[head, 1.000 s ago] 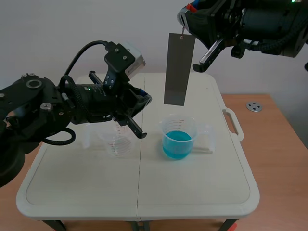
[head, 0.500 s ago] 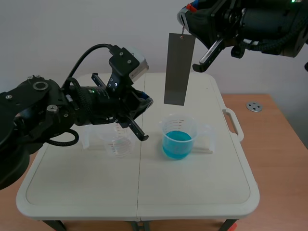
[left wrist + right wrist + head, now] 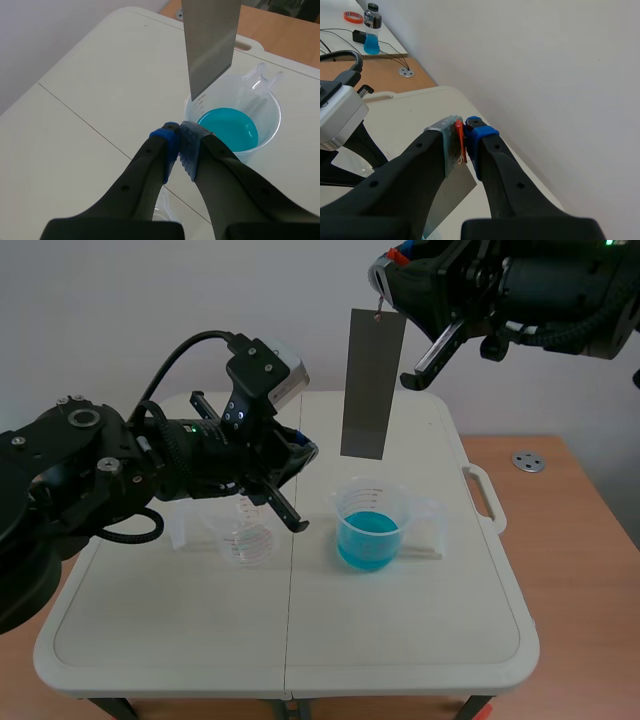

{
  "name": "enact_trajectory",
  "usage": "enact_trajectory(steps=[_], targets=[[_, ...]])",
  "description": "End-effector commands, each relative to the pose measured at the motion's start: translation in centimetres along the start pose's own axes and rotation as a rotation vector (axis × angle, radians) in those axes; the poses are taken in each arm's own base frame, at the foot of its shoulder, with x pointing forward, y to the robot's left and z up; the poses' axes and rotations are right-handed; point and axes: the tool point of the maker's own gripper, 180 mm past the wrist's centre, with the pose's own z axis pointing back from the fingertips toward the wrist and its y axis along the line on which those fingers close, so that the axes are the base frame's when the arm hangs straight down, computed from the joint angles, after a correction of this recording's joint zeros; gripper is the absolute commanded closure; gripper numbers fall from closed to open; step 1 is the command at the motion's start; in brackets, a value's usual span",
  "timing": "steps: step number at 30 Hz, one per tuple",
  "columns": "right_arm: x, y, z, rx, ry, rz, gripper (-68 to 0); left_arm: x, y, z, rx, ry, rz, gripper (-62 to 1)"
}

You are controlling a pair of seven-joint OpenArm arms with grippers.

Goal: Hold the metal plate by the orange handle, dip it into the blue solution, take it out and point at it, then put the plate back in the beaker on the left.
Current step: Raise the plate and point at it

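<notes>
The grey metal plate (image 3: 372,383) hangs upright in the air above the beaker of blue solution (image 3: 371,526). My right gripper (image 3: 384,302) is shut on the plate's orange handle (image 3: 461,142), high at the back right. In the left wrist view my left gripper (image 3: 178,131) is shut on nothing, its blue pads touching, tips just short of the plate's lower end (image 3: 210,45) and beside the blue beaker (image 3: 235,122). In the scene view the left gripper (image 3: 300,450) sits left of the plate, above the clear beaker (image 3: 246,536).
The clear beaker on the left is empty. Both beakers stand mid-table on the white folding table (image 3: 420,630). A wooden desk (image 3: 590,540) lies to the right. A bottle (image 3: 371,29) stands on the far desk.
The left arm shifted slightly down a second ago, then held still. The right arm and plate have not moved.
</notes>
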Motion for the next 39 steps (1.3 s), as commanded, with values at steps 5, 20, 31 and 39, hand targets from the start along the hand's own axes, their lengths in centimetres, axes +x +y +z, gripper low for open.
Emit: enact_trajectory(steps=[5,20,31,39], targets=[[1.6,-0.4,0.1,-0.004,-0.048,0.017,-1.3,1.3,0.1,0.0,0.001,-0.039,-0.007,-1.6],[1.6,-0.3,0.1,-0.004,-0.049,0.016,-1.3,-0.5,2.5,1.5,0.095,0.005,-0.018,-1.6],[1.6,-0.3,0.1,-0.003,-0.051,0.014,-1.3,-3.9,7.6,10.7,0.345,0.050,-0.024,-1.6],[1.6,-0.3,0.1,-0.003,-0.051,0.015,-1.3,-9.1,8.9,19.1,0.519,0.191,0.022,-1.6]])
